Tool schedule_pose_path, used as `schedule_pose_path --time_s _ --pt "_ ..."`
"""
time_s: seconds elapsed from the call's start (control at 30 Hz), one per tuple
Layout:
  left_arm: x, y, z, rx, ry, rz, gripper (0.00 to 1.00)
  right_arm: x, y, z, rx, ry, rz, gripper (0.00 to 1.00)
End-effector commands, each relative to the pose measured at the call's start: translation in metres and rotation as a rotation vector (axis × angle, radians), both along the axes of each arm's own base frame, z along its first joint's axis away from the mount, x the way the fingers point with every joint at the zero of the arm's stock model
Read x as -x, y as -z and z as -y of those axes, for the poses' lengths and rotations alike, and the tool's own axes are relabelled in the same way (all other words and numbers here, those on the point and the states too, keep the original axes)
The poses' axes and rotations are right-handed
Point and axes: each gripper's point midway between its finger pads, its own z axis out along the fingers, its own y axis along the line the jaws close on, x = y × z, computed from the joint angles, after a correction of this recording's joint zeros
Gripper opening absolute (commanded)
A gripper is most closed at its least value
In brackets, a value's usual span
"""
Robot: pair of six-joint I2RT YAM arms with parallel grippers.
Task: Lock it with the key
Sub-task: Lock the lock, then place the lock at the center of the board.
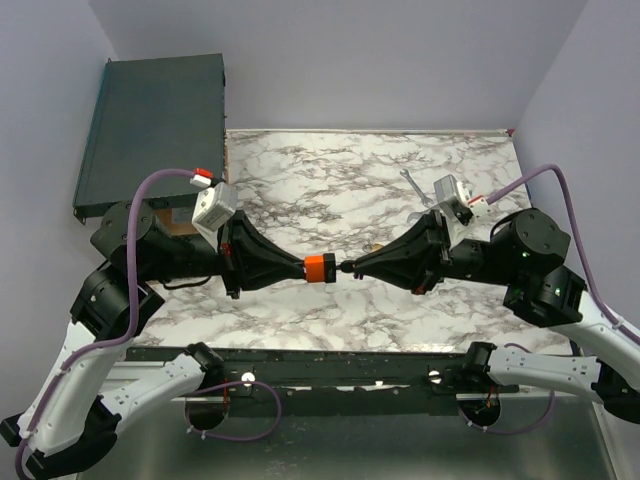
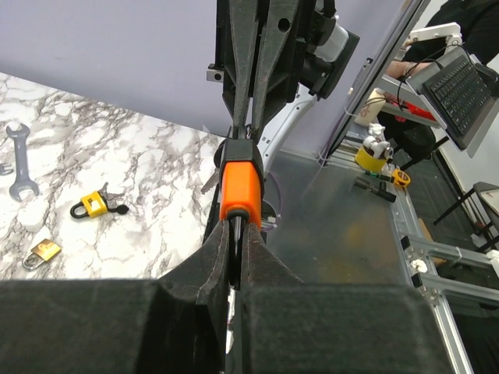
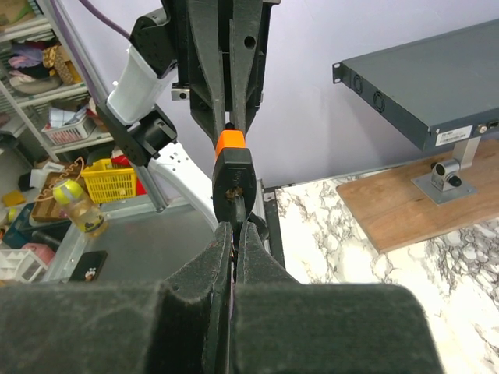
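Observation:
An orange padlock [image 1: 320, 268] with a black bottom end hangs in the air between my two grippers, above the near part of the marble table [image 1: 330, 180]. My left gripper [image 1: 303, 268] is shut on its metal shackle [image 2: 235, 234]; the orange body [image 2: 238, 187] sits just past my fingertips. My right gripper [image 1: 350, 268] is shut on the key [image 3: 236, 209], whose blade is in the keyhole in the padlock's black end [image 3: 232, 175]. The two grippers point straight at each other.
A yellow padlock [image 2: 95, 204] with keys, a small brass padlock [image 2: 43, 252] and a wrench [image 1: 410, 182] lie on the table. A dark rack unit [image 1: 150, 135] stands on a wooden board [image 3: 405, 202] at the far left.

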Motion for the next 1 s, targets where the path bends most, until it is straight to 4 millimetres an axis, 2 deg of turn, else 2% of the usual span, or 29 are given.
schedule_pose_path --time_s 0.0,0.33,0.57,0.63,0.73,0.87,0.97 --pt "0.001 -0.023 -0.009 0.054 -0.040 0.088 0.00 0.006 -0.003 0.015 -0.003 0.016 0.014 0.01" --pt "0.004 -0.020 -0.010 0.044 -0.022 0.098 0.00 0.005 0.000 0.022 0.004 0.042 0.016 0.01" --pt "-0.010 -0.010 -0.010 0.027 -0.082 0.080 0.00 -0.014 0.012 0.023 0.029 0.146 -0.010 0.01" --pt "-0.022 -0.006 -0.010 0.020 -0.134 0.057 0.00 -0.025 0.018 0.021 0.043 0.194 -0.028 0.01" --pt "-0.053 0.006 -0.011 -0.006 -0.279 -0.016 0.00 -0.047 0.029 0.020 0.062 0.303 -0.072 0.01" --pt "-0.096 0.034 -0.006 -0.041 -0.437 -0.137 0.00 -0.078 0.049 0.016 0.104 0.455 -0.131 0.01" --pt "-0.120 0.057 0.000 -0.043 -0.501 -0.195 0.00 -0.101 0.067 0.012 0.147 0.562 -0.164 0.01"
